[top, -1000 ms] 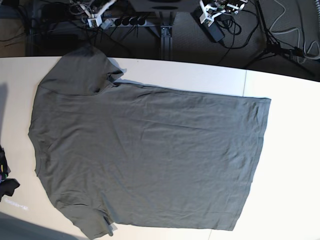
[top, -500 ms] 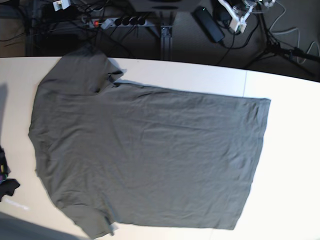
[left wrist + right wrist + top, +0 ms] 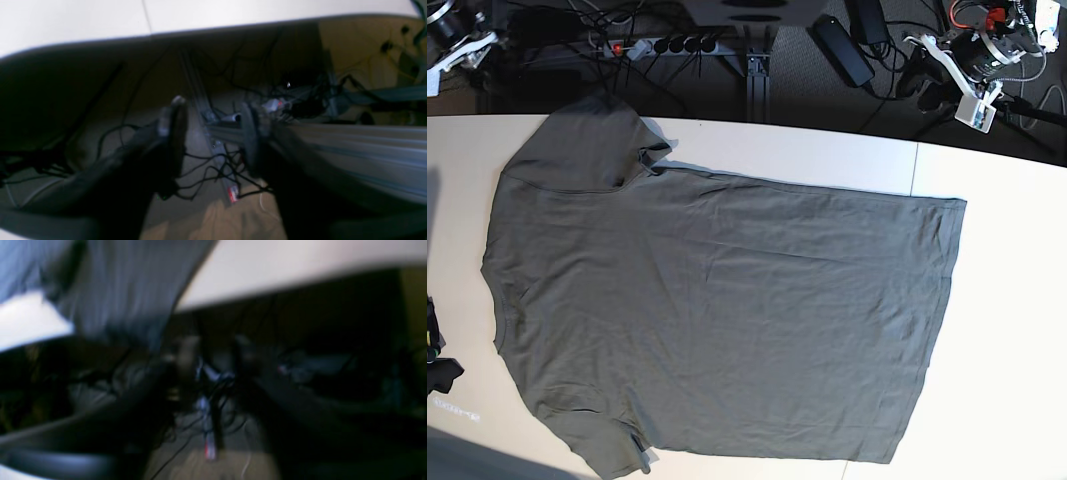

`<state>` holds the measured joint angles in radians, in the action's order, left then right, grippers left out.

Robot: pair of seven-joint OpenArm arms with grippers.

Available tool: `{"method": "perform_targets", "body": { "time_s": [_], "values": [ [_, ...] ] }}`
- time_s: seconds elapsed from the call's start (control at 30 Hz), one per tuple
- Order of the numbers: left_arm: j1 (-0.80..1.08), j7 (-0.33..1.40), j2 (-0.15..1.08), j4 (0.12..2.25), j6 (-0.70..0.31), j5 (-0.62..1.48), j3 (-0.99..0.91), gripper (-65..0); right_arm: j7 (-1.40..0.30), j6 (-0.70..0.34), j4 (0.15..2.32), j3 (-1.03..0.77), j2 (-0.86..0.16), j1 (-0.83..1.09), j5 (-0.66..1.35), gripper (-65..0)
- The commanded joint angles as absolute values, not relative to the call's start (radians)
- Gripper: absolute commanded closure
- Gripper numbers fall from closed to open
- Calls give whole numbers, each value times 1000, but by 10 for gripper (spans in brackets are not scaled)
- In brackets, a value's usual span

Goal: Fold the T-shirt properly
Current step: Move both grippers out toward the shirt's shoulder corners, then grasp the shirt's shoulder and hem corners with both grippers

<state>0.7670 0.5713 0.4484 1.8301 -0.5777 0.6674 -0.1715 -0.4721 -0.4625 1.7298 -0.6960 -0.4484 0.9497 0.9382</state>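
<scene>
The dark olive-grey T-shirt point(image 3: 717, 310) lies spread flat on the white table point(image 3: 1007, 330), neck end at the left, hem at the right. One sleeve point(image 3: 587, 140) reaches the table's far edge. My left gripper point(image 3: 213, 130) is open and empty, hanging over the floor cables beyond the table's far edge. Its arm point(image 3: 972, 60) is at the top right of the base view. My right gripper point(image 3: 215, 355) is blurred, open and empty, also past the far edge, with the T-shirt point(image 3: 116, 290) up to its left. Its arm point(image 3: 452, 35) is at the top left.
A small black lumpy object point(image 3: 439, 365) sits at the table's left edge. Behind the table are a power strip point(image 3: 667, 44), a black adapter point(image 3: 842, 48), a metal post point(image 3: 757, 70) and tangled cables point(image 3: 213, 166) on the floor.
Both arms have swung outward behind the table: the left arm toward the base view's right, the right arm toward its left corner. The T-shirt has not moved.
</scene>
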Motion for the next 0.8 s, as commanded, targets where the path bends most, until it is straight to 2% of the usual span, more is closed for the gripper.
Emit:
{"method": "perform_targets", "body": {
  "time_s": [0.0, 0.07, 0.17, 0.37, 0.63, 0.77],
  "values": [
    [758, 547, 467, 1846, -591, 676, -178, -318, -466, -486, 1739, -708, -472, 939, 954, -348],
    [748, 547, 475, 1846, -590, 672, -178, -318, -493, -485, 1724, -704, -489, 896, 954, -409],
    [746, 548, 474, 1846, -590, 670, -178, -318, -525, -484, 1677, -697, -504, 818, 970, -436],
    [746, 566, 474, 1846, -589, 669, -178, -318, -585, -484, 1570, -669, -503, 676, 981, -437],
    [736, 566, 485, 1846, -588, 671, -179, -319, -589, -486, 1438, -514, -501, 567, 959, -437],
    [713, 577, 485, 1845, -588, 673, -199, -320, -663, -486, 1401, -470, -495, 505, 962, -437]
  ]
}}
